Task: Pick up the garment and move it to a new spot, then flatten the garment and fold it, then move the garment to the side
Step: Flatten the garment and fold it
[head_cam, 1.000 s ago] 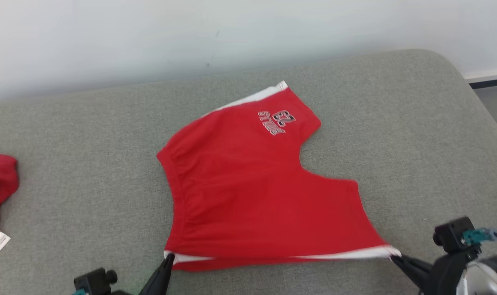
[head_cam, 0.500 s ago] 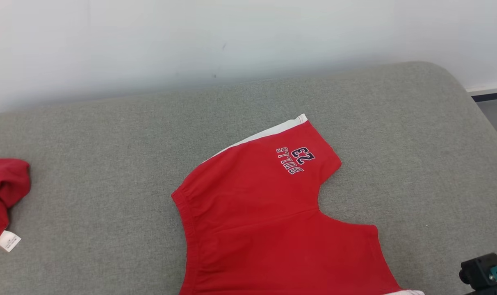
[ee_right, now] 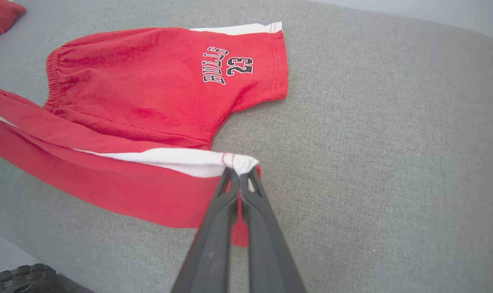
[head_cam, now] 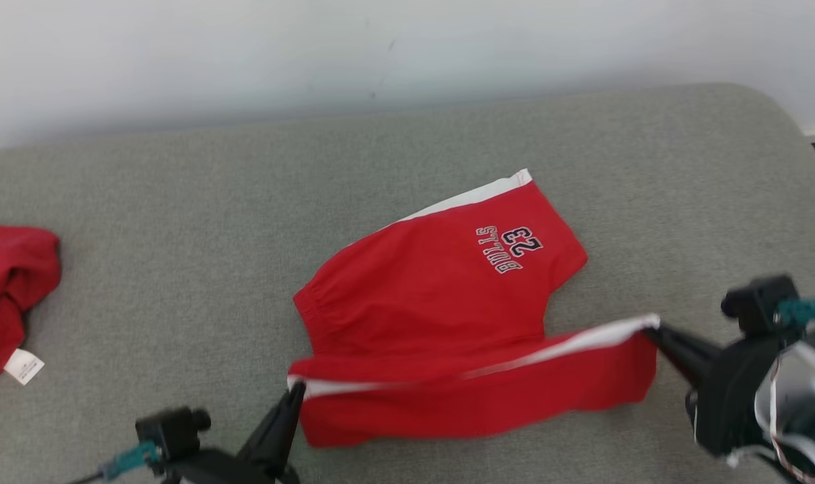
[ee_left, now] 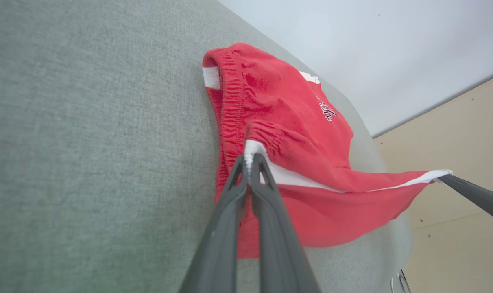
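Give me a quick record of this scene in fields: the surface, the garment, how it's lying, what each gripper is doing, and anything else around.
surface: grey cushion, white wall behind
garment: red shorts, white side stripes, "BULLS 23" print
lay: far leg flat on the cushion, near leg raised and stretched between the grippers
left gripper: shut on the white stripe at the waistband
right gripper: shut on the white stripe at the leg hem
other: second red garment, crumpled at the far left

Dark tapered fingers (ee_right: 212, 244), black wrist cameras (head_cam: 760, 304), teal connectors (head_cam: 801, 310).
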